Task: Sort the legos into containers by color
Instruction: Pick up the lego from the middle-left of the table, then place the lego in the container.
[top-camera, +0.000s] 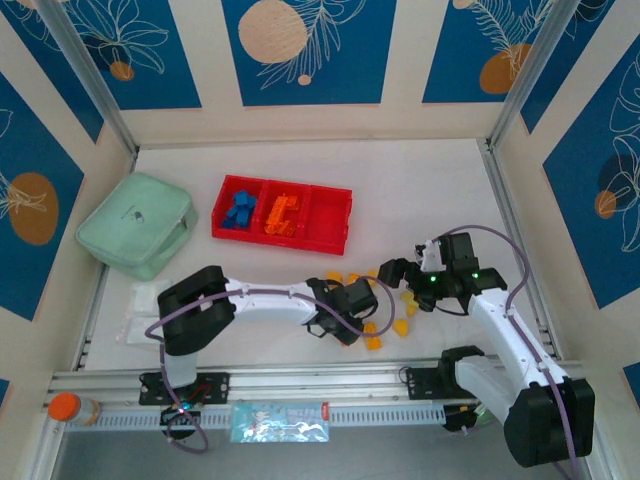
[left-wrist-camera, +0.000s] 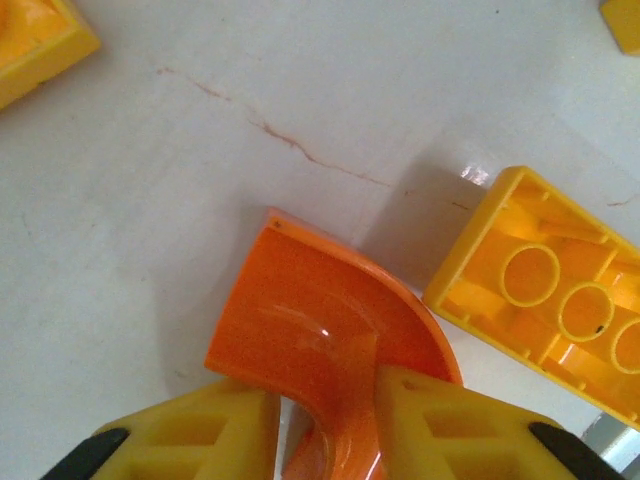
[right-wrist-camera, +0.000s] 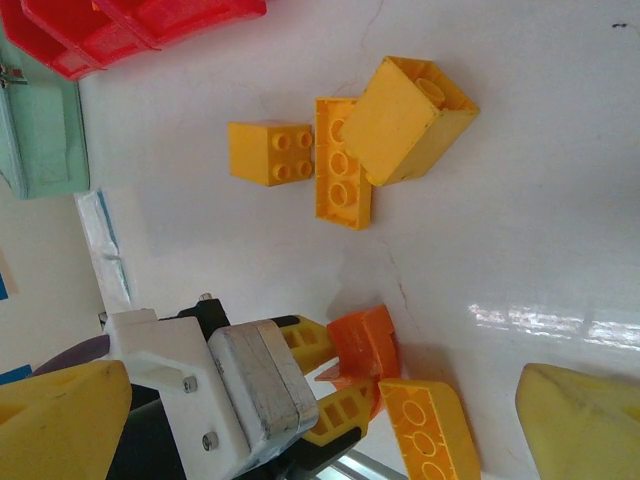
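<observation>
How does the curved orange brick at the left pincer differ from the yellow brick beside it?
The orange brick is curved; the yellow brick is straight and boxy. The orange brick sits between the left pincer's fingers; the yellow brick lies free, hollow side up. Both rest on the table.

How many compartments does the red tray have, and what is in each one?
3: the left compartment holds blue legos, the middle compartment orange legos, the right compartment looks empty.

A: What do they look like?
B: The left arm (top-camera: 265, 300) and right arm (top-camera: 505, 330) have white links, black joints and purple cables (top-camera: 160, 325).
A: And the left pincer (left-wrist-camera: 325, 410)?
B: It has yellow ribbed fingers (left-wrist-camera: 200, 435).
</observation>
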